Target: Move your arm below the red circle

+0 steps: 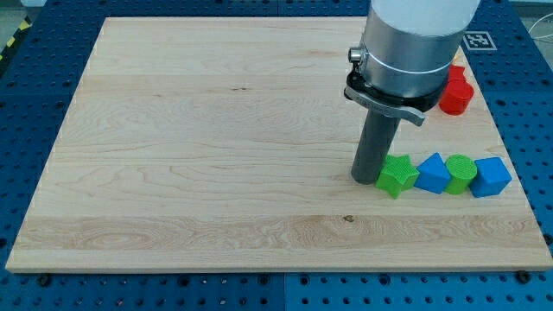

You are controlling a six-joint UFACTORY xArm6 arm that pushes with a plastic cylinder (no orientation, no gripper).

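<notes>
Pale wooden board [216, 147] fills most of the view, sitting on a blue perforated table [26, 294]; a black-and-white marker tag [478, 39] lies on that table just off the board's top right corner. Big grey cylindrical arm housing [415, 43] comes in from the view's top and covers part of the board's upper right; below it a dark bracket, then the straight dark rod. No claw on this rig, so nothing to open or close; my tip [366, 179] rests on the board, touching or just beside the left side of the green star-shaped block [397, 174]. Row of four blocks runs rightward from there, close together: green star, blue block [433, 173] of triangular shape, green round block [460, 174], blue cube-like block [492, 177] nearest the right edge. Red circle block [454, 92] sits up near the right edge, partly hidden behind the arm housing; exact outline hard to tell; tip is below it and to the view's left, well apart, with the block row lying below the red one.
</notes>
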